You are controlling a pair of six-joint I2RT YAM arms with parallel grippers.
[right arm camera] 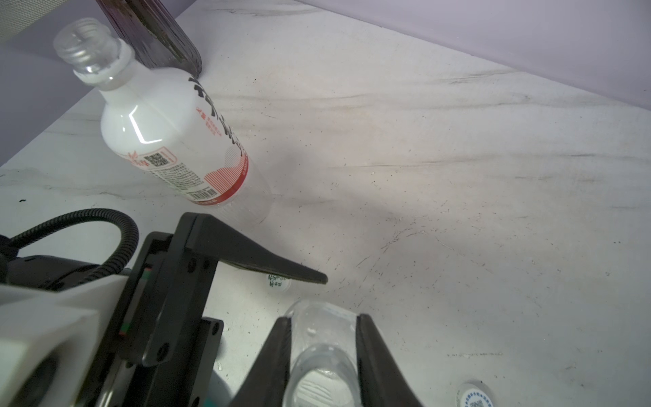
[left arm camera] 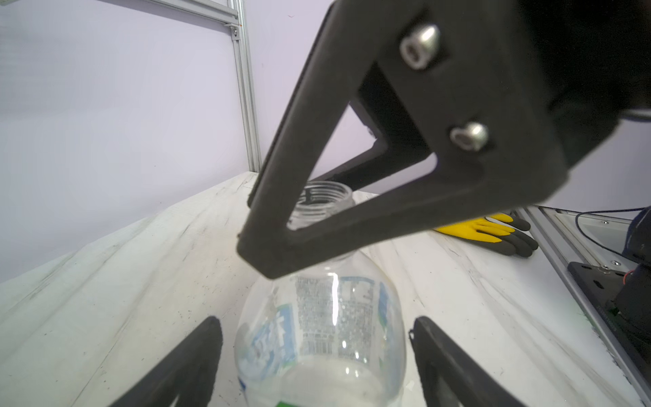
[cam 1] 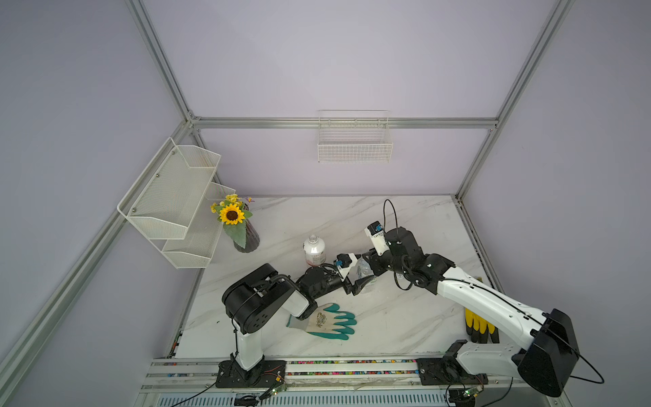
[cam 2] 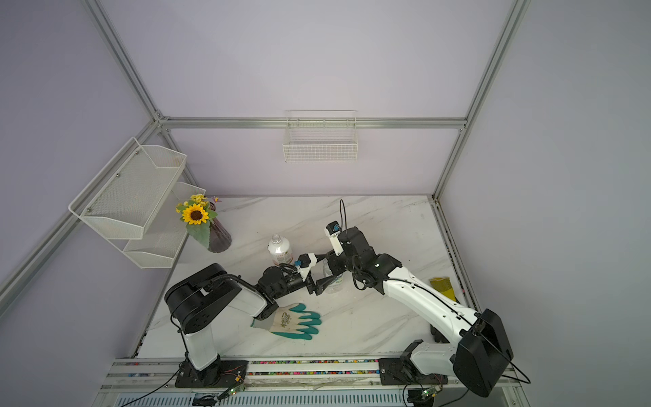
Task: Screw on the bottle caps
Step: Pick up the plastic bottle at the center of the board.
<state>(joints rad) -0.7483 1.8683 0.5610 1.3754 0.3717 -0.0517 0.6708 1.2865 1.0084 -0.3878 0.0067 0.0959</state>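
Note:
The clear bottle (cam 1: 364,276) (cam 2: 333,280) with the blue-and-white label stands uncapped at mid-table. My right gripper (right arm camera: 322,349) is shut on its neck from above; one of its fingers (left arm camera: 352,225) crosses the open mouth in the left wrist view. My left gripper (left arm camera: 320,363) straddles the bottle's body (left arm camera: 320,334), open, with a gap on each side. The white bottle (cam 1: 314,250) (right arm camera: 169,130) stands uncapped behind and to the left. One white bottle cap (right arm camera: 280,282) lies on the table, partly under a left finger. Another bottle cap (right arm camera: 473,394), printed in blue, lies nearby.
A dark vase with a sunflower (cam 1: 246,239) stands at the back left beside a mesh shelf (cam 1: 172,201). A teal glove (cam 1: 331,320) lies near the front, and a yellow glove (cam 1: 479,326) lies by the right edge. A wire basket (cam 1: 355,144) hangs on the back wall.

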